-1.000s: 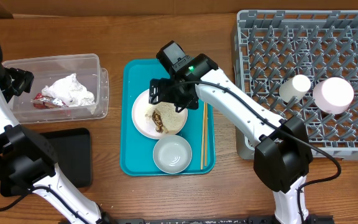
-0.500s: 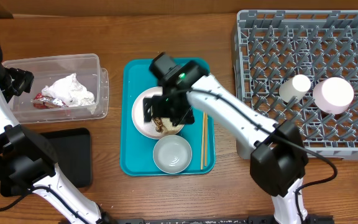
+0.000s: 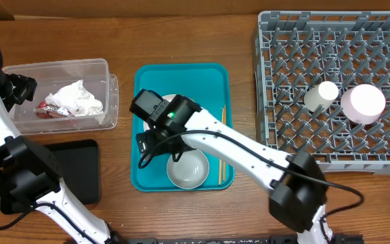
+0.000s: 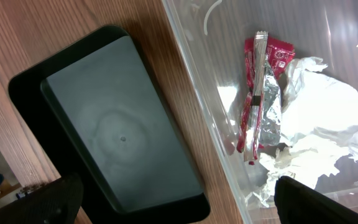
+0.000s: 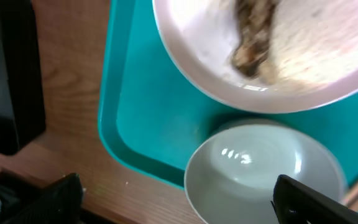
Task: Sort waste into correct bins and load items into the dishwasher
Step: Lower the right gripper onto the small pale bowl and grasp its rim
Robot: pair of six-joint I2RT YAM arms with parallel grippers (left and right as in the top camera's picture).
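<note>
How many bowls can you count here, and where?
2. A light grey bowl sits on the teal tray beside the plate; a pink bowl rests in the grey rack beside the white cup. None looks hidden.

— How is the light behaving?
— It is falling evenly from above, bright, throwing soft shadows onto the table [image 3: 181,34].
— Any blur?
— The plate [image 5: 191,56] is smearing in the right wrist view; glints are shining on the tub [image 4: 216,106].
</note>
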